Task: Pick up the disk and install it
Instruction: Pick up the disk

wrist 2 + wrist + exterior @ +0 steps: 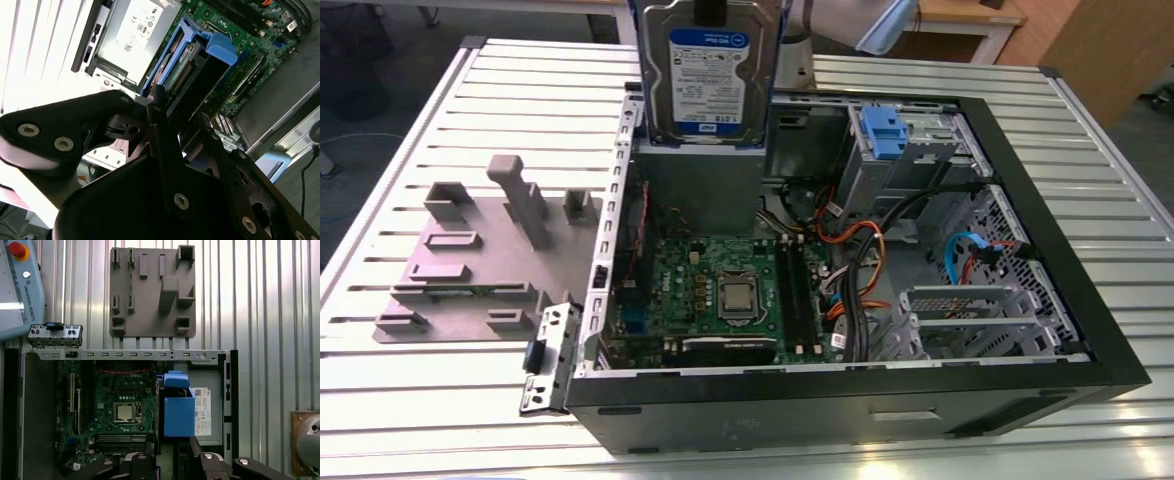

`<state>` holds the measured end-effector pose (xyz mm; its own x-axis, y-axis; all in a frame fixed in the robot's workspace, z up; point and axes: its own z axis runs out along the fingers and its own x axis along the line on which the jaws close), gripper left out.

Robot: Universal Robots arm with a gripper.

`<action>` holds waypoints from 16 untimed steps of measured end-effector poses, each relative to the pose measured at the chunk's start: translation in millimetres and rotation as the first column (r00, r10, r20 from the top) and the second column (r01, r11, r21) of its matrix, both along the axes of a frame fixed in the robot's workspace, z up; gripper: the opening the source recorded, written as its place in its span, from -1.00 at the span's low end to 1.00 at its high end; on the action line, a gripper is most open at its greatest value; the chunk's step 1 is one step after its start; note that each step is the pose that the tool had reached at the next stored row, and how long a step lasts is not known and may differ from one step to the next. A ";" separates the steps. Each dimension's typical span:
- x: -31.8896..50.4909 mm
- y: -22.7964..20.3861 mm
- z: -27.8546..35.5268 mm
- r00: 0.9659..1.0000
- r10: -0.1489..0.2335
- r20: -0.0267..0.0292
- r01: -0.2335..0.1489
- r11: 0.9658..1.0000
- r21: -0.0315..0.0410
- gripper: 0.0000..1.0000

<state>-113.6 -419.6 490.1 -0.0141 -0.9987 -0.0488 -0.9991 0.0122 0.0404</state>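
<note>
We see the disk upright at the top centre of the exterior view, label facing the camera, hanging over the open computer case above the grey power-supply box. In the second wrist view our fingers are clamped on the disk's end, its blue carrier pointing toward the motherboard. The case sits on the slatted desk.

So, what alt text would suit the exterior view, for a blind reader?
A disk with a blue-and-white label hangs upright over an open computer case, motherboard exposed. The case lies on a slatted metal table, a grey fixture plate at the exterior view's left.
</note>
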 end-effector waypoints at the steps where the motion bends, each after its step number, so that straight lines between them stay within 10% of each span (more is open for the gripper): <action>1: 2.2 0.0 0.0 1.000 0.000 0.000 0.000 1.000 0.000 -0.30; 16: 34.4 0.0 -0.1 1.000 0.000 0.000 0.000 1.000 0.000 -0.30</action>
